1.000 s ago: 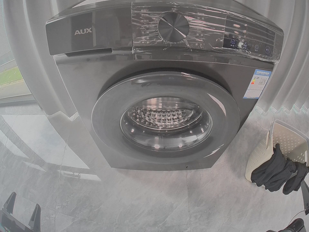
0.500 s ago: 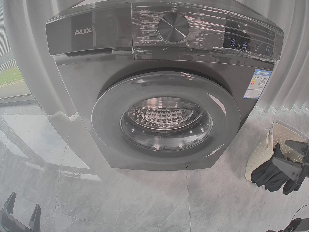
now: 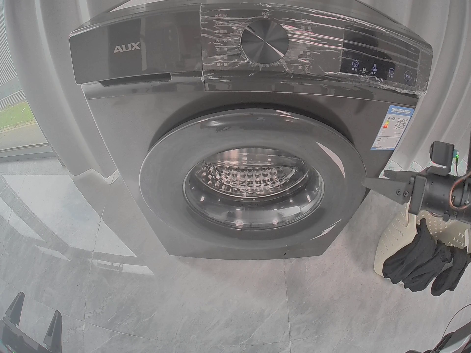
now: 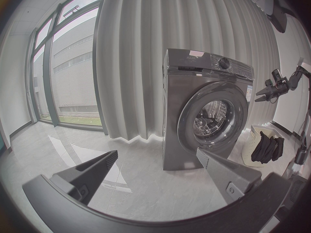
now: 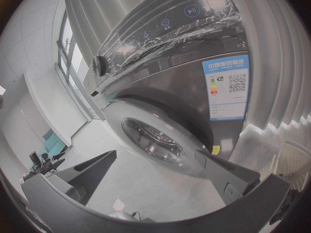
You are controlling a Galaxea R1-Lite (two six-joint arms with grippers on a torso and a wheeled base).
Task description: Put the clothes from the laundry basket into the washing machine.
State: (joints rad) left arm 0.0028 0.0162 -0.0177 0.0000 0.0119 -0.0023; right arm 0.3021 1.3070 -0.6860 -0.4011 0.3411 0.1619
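One laundry basket (image 3: 392,241): black clothes (image 3: 422,261) over rim | washing machine (image 3: 245,123) shut | left gripper (image 4: 155,152), right gripper (image 3: 375,177): fingers (image 5: 226,175) spread

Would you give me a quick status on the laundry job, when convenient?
Right gripper open, empty, beside washing machine door; left gripper open, low. Black clothes draped over laundry basket rim. Door shut, blocks loading.

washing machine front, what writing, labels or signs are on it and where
Detergent drawer: a short brand logo in pale capitals, left unquoted here.
Panel around the dial: small labels under plastic film, too blurred to read.
Touch panel: lit icons, among them a play-pause sign; captions too small.
Energy label: blue sticker with coloured efficiency arrows and a QR code; print too small.
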